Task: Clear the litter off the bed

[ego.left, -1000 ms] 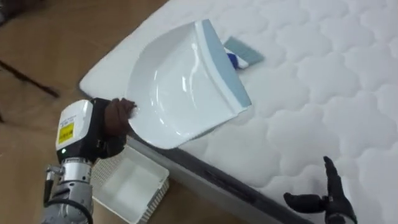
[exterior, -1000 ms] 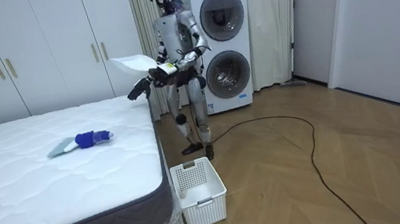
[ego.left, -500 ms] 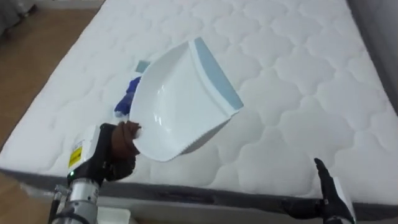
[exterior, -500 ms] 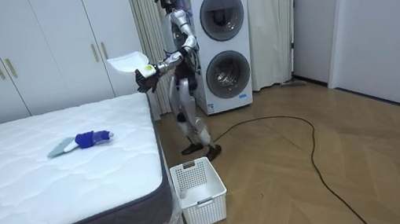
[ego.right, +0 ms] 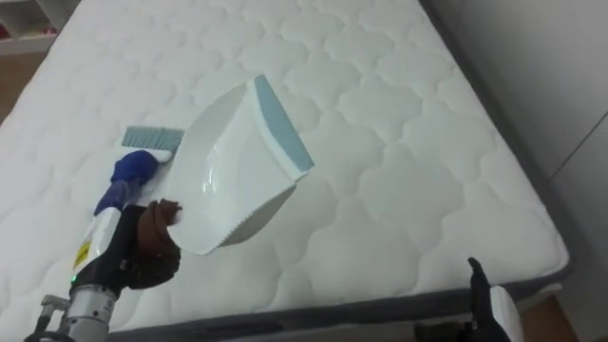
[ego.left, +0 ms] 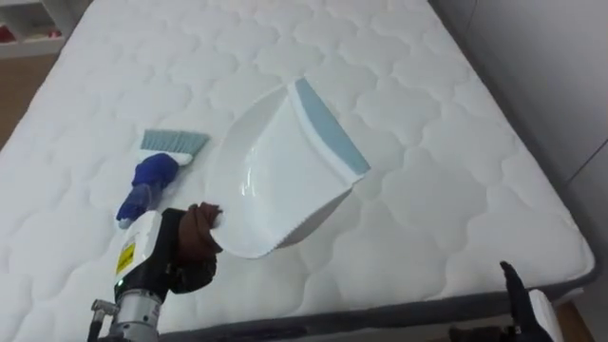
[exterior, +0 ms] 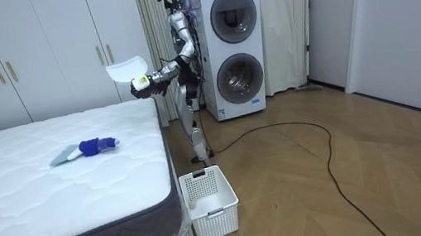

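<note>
Dustpan [ego.left: 285, 171]: smooth white plastic scoop with a pale blue lip, raised over the quilted white bed [ego.left: 427, 123], likely ready for sweeping. My left robot hand [ego.left: 190, 249] is clenched round its handle. Blue bristled brush [ego.left: 157, 171] lies on the bed beside it. Right robot hand [ego.left: 518, 299]: open and empty.

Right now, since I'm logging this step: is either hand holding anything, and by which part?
The left hand grips the white dustpan at its handle end, above the bed. The right hand, low at the right edge, is open and holds nothing.
</note>
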You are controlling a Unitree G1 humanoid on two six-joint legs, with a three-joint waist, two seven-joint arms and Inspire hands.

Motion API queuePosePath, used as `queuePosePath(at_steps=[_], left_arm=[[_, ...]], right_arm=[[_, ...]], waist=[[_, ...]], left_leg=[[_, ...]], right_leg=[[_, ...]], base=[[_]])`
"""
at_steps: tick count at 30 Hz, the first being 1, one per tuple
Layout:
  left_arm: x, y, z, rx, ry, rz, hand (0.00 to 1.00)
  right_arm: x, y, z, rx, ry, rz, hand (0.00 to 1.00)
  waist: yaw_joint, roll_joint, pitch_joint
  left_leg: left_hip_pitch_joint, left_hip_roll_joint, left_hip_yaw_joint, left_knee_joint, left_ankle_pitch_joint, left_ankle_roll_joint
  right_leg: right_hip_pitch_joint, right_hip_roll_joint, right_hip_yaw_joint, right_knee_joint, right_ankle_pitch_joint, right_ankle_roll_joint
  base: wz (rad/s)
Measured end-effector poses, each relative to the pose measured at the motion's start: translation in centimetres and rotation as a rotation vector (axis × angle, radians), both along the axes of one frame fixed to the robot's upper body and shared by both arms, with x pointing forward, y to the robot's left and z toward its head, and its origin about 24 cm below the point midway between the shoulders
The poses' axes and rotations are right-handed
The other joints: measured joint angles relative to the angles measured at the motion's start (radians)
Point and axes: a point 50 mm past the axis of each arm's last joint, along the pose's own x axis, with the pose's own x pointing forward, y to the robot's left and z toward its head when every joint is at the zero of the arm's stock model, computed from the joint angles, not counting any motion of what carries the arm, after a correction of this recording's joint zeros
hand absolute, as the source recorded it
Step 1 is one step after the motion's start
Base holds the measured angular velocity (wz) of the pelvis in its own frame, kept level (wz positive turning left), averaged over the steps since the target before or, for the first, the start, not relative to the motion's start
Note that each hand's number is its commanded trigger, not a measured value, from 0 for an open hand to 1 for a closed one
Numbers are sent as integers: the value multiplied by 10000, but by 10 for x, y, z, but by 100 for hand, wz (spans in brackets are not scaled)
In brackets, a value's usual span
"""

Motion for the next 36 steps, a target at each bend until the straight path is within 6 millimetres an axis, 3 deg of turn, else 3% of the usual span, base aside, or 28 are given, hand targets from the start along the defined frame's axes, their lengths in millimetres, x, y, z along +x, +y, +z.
queuePosePath(at_steps=[1, 2, 3, 7, 11, 15, 17, 22, 28, 33, 36], left_arm=[[-2, 2, -3, 8, 192, 65, 85], [-4, 4, -7, 9, 368, 138, 61], [-6, 5, -9, 9, 474, 166, 0], [-14, 11, -20, -112, 1153, 454, 0], [-18, 19, -24, -118, 1393, 811, 0], [-27, 25, -35, -650, 1928, 1505, 0], [-39, 28, -47, -1029, 2520, 2061, 0], [-68, 39, -69, -1306, 3987, 3279, 0], [-109, 42, -90, -2178, 5581, 5065, 0], [-137, 51, -97, -2887, 6534, 6442, 0], [-155, 50, -102, -3056, 7364, 6766, 0]], right_arm=[[-3, -1, -2, -21, 143, -115, 0], [-7, -2, -5, -95, 353, -205, 0], [-9, -3, -7, -158, 500, -190, 0], [-18, -4, -13, -188, 1113, -244, 0], [-24, -8, -15, -229, 1323, -530, 0], [-30, -7, -19, -123, 1651, -674, 0], [-38, -5, -25, 111, 2203, -827, 0], [-45, -3, -30, 352, 2807, -696, 0], [-54, -3, -36, 687, 3644, -574, 0], [-72, 1, -46, 764, 5006, -575, 0], [-80, 3, -48, 916, 5535, -697, 0]], waist=[[-34, 46, -30], [-122, 55, -36], [-198, 57, -37], [-177, 36, -18], [49, -103, 60], [-43, -126, 5], [-55, -224, -49], [46, -419, -70], [137, -409, -70], [96, -472, -104], [89, -479, -80]], left_leg=[[12, -12, 31, 4, -57, 12], [37, -54, 22, -15, -83, 39], [55, -76, 22, -21, -88, 48], [272, -165, 262, -85, -252, 159], [576, -259, 625, -108, -352, 259], [688, -272, 664, -110, -459, 295], [705, -294, 618, -131, -480, 313], [817, -290, 545, -319, -479, 312], [1170, -250, 480, -634, -477, 316], [1323, -272, 431, -770, -477, 316], [1557, -276, 431, -824, -477, 316]], right_leg=[[40, -24, -8, -67, -4, 9], [53, -66, -12, -60, -25, 46], [71, -89, -10, -61, -36, 63], [121, -167, 257, 11, -261, 160], [147, -306, 292, 254, -406, 264], [363, -302, 200, 21, -402, 309], [443, -331, 99, -95, -391, 341], [558, -351, -125, -313, -355, 378], [1081, -305, -143, -1019, -113, 426], [1275, -326, -208, -1155, -87, 439], [1497, -364, -389, -1214, -88, 440]], base=[[0], [0], [0], [-17], [-29], [-8], [8], [4], [1], [4], [-2]])
